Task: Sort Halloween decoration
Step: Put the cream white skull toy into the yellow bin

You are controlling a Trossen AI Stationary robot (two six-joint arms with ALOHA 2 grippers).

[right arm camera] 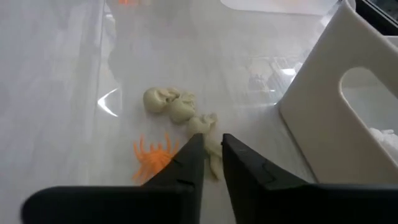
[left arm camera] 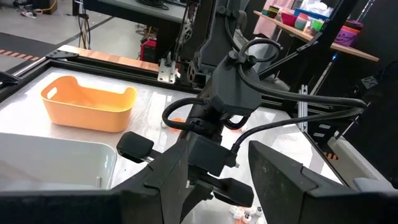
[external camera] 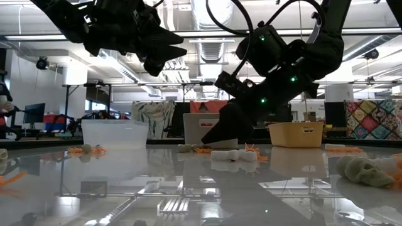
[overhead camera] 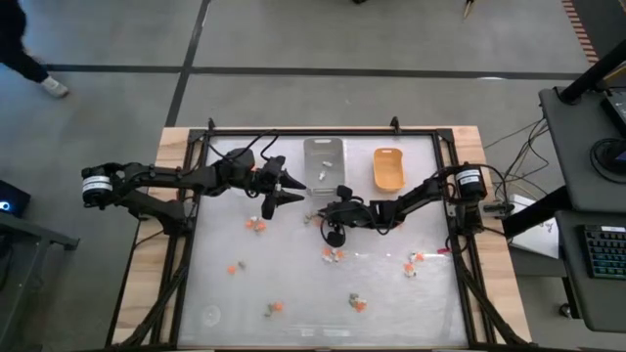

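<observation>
While nearly closed, right pincer (right arm camera: 211,155) touches skeleton (right arm camera: 183,115)

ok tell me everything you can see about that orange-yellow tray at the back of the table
The orange-yellow rectangular tray looks like smooth plastic, with rounded corners, low walls and a cut-out handle slot in its end wall. It stands upright at the far side of the white table, right of the grey tray, apart from it. What shows of its inside looks empty. No gripper touches it.

Overhead, table-level and two close wrist cameras share the table (overhead camera: 293,274).
</observation>
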